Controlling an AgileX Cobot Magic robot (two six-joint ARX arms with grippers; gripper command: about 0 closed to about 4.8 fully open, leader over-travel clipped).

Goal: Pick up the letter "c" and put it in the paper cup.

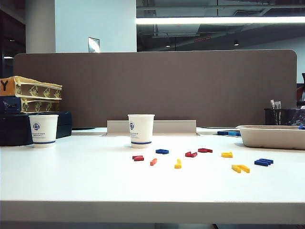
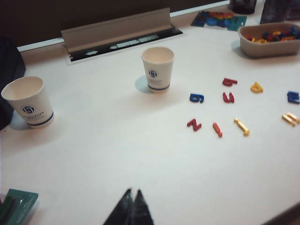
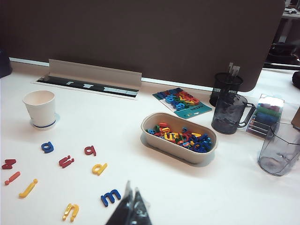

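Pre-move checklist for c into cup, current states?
1. c located: not ok. No c shows among the loose letters in any view; the only orange-red piece is a straight bar.
2. Cups upright: ok. Middle cup and left cup both stand on the table.
3. Cup contents: cannot tell; neither cup's bottom is visible.
4. Left gripper: ok. Shut, empty, above bare table near the front, short of both cups.
5. Right gripper: ok. Shut, empty, above the table beside the blue m.
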